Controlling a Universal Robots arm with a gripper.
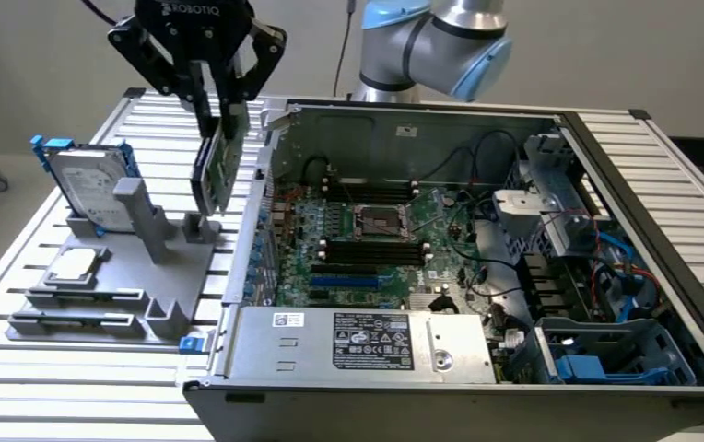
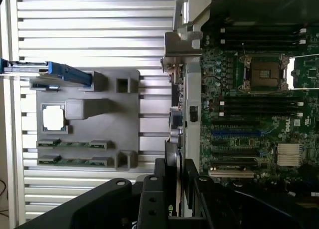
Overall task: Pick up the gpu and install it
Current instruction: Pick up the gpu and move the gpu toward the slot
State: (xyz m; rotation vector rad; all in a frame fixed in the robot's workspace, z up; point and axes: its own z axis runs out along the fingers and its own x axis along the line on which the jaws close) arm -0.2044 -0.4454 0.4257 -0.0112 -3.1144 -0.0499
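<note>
tool (image 1: 219, 122) gripping gpu (image 1: 218, 175) @ top, edge-on, faces unclear, arm (image 1: 432, 41) cropped

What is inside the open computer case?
A green motherboard with a processor socket, a blue drive bay, and a silver power supply, which hides whatever lies beneath it.

arm (image 1: 451, 41): silver-grey tubular links, rounded joint housings, light-blue end caps. pincer (image 1: 223, 115): all black, two-finger linkage type with visible pivot pins, white lettering across the body. thin black cable (image 1: 97, 11) comes off beside it. wrist view: fingers (image 2: 153, 199) are flat black bars with small screw holes.
</note>
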